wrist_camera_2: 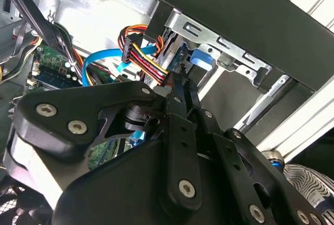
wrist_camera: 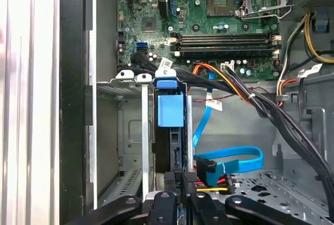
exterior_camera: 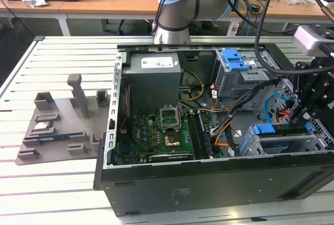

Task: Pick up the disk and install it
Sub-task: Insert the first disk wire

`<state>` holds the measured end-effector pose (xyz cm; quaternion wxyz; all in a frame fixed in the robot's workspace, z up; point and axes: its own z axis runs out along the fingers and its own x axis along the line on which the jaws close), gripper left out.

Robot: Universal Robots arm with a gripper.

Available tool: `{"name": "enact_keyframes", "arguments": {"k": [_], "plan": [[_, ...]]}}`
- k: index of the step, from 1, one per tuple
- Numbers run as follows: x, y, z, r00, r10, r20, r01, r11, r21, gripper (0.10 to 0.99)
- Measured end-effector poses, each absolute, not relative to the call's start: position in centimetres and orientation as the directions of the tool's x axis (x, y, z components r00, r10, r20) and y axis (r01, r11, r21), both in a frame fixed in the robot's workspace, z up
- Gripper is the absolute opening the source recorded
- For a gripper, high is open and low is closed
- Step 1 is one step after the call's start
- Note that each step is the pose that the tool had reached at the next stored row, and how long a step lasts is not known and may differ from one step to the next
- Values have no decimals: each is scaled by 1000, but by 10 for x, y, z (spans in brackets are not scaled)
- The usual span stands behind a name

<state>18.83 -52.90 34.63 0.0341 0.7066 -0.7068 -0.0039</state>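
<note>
Already edge-up in the drive cage (wrist_camera: 130,131) at the tower's four o'clock corner, the disk (wrist_camera: 170,131) sits with its power connector clamped in the gripper (wrist_camera: 180,186), apparently rigid, dense and best held by its blue-framed edges.

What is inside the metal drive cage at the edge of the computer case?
In the first wrist view, the disk stands on edge in the drive cage, its blue frame end showing. The gripper covers its other end; the label is hidden.

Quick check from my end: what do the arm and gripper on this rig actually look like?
The arm has silver-grey tubes and pale blue joint caps, with black cables running alongside. The gripper is matte black: flat linkage bars joined by round silver screws, narrowing to slim black fingers.
</note>
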Motion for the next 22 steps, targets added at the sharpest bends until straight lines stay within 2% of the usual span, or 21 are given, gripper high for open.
{"name": "enact_keyframes", "arguments": {"k": [20,21,22], "plan": [[190,-530,335,1,-999,33,-998,1,56,165],[190,-530,334,1,-999,32,-998,1,56,176],[190,-530,335,1,-999,33,-998,1,56,235]]}}
